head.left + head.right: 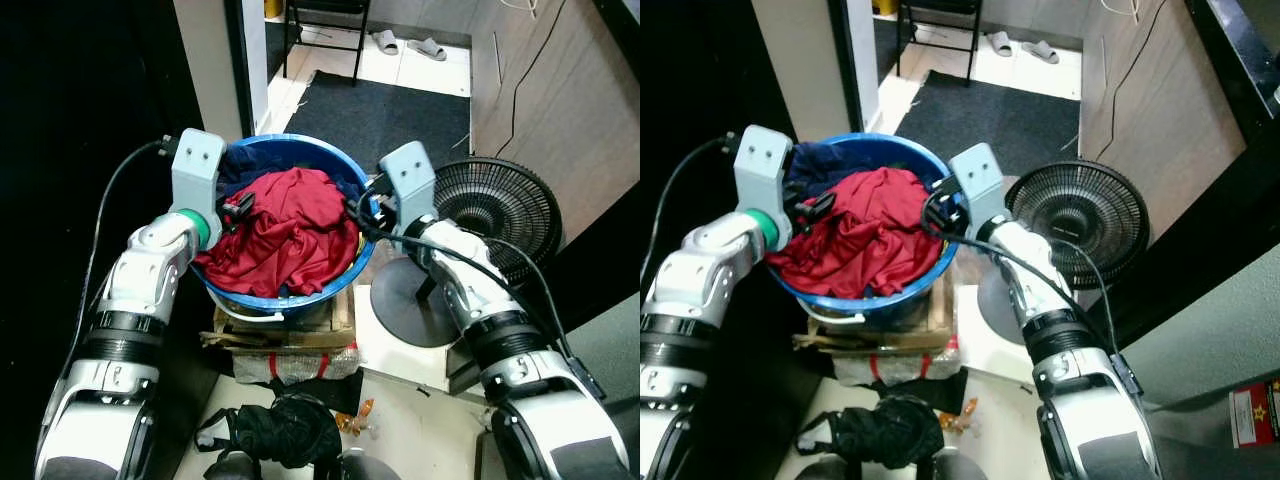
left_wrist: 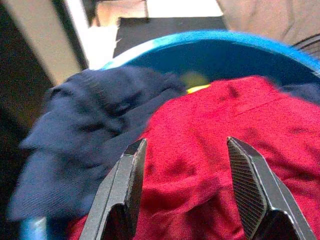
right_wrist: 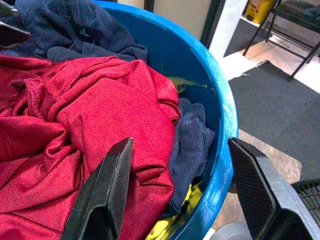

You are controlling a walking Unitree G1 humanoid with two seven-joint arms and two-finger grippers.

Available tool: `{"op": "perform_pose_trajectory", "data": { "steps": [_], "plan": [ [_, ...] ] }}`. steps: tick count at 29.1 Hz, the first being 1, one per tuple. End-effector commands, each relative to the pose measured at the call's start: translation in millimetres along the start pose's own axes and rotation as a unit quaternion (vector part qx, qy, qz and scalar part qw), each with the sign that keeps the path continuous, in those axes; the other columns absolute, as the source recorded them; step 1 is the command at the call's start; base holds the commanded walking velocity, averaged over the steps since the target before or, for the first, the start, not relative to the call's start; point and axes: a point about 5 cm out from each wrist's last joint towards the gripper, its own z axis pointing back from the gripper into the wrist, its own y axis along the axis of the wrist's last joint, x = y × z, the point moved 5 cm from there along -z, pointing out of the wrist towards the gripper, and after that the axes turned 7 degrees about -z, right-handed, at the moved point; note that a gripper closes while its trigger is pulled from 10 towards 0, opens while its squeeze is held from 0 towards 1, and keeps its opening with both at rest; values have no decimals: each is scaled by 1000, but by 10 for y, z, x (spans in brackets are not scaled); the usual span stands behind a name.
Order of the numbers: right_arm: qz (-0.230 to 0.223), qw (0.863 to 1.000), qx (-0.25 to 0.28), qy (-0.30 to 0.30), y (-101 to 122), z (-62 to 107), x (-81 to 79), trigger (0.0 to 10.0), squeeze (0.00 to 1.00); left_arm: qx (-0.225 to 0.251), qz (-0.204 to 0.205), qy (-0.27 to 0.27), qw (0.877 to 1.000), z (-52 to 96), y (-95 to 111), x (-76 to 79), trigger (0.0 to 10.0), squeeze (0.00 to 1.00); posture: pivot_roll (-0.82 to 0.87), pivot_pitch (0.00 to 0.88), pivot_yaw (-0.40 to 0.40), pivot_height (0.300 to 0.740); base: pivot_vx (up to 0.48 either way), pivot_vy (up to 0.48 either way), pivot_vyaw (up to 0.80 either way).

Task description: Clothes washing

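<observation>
A blue plastic tub [image 1: 300, 150] stands on a low stack of boards in front of me, heaped with clothes. A red garment [image 1: 290, 230] lies on top, with dark blue cloth [image 2: 85, 145] at the tub's far left and more blue cloth and a bit of yellow [image 3: 190, 145] along its right wall. My left gripper [image 1: 238, 210] hovers over the red garment at the tub's left rim, open, nothing between its fingers [image 2: 120, 200]. My right gripper [image 1: 360, 215] is at the right rim, open, its fingers [image 3: 105, 195] straddling the tub wall [image 3: 220, 125].
A black floor fan [image 1: 490, 215] on a round base stands close to the right of the tub. A dark bundle of cloth [image 1: 285, 430] lies on the floor near my feet. A dark mat [image 1: 380, 115] and a doorway lie beyond the tub.
</observation>
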Motion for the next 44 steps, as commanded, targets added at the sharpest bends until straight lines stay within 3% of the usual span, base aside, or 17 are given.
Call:
{"op": "perform_pose_trajectory", "data": {
  "steps": [1,3,8,10,14,16,18,26,28,29,30,31,36,37,39,41,44],
  "plan": [
    [0,1000,-5,2,4,-19,8,10000,0,-17,35,-3,999,-22,-83,23,10000,0,10,128,-3,740,0,0,0],
    [-3,1000,-2,-3,34,-32,30,10000,0,-13,60,-19,998,-47,-29,95,10000,0,12,127,-1,740,0,0,0],
    [-37,999,-34,-19,-77,-20,96,10000,0,-15,40,-57,997,-86,37,283,10000,0,2,130,7,740,0,0,0],
    [-89,991,-80,-53,-296,42,227,10000,0,-18,23,-64,998,-108,50,346,10000,0,-1,131,6,740,0,0,0],
    [-136,981,-104,-88,-432,103,357,10000,0,-19,24,-62,998,-112,54,356,10000,0,-1,135,4,740,0,0,0],
    [-127,982,-113,-83,-475,112,350,10000,0,-19,25,-61,998,-113,56,360,10000,0,-1,137,2,740,0,0,0],
    [-75,985,-142,-56,-612,111,235,10000,0,-19,29,-56,998,-114,56,349,10000,0,-1,140,-2,740,0,0,0],
    [-45,984,-171,-21,-867,163,68,10000,0,-13,15,-37,999,-103,81,302,10000,0,5,145,-7,740,0,0,0],
    [-38,991,-127,-25,-749,143,70,10000,0,15,4,-33,999,-87,181,280,10000,0,2,147,-1,740,0,0,0],
    [-41,998,-27,-28,-412,127,82,10000,0,69,-2,-32,997,-31,394,249,10000,0,1,147,2,740,0,0,0],
    [-41,998,-27,-28,-412,127,82,10000,0,69,-2,-32,997,-31,394,249,10000,0,1,147,2,740,0,0,0],
    [-45,998,18,-27,-249,140,88,10000,0,92,1,-33,995,3,487,235,10000,0,1,147,3,740,0,0,0],
    [-54,997,58,-26,-81,160,92,10000,0,106,2,-35,994,38,555,229,10000,0,2,147,3,740,0,0,0],
    [-58,992,112,-26,179,197,103,10000,0,124,9,-48,991,96,645,254,10000,0,5,144,4,740,0,0,0],
    [-58,992,112,-26,179,197,103,10000,0,124,9,-48,991,96,645,254,10000,0,5,144,4,740,0,0,0],
    [-63,982,175,-30,553,235,124,10000,0,143,9,-75,987,192,739,363,10000,0,2,134,0,740,0,0,0],
    [-58,983,170,-24,585,160,73,10000,0,145,12,-77,986,202,743,392,10000,0,4,132,-1,740,0,0,0]
  ]
}}
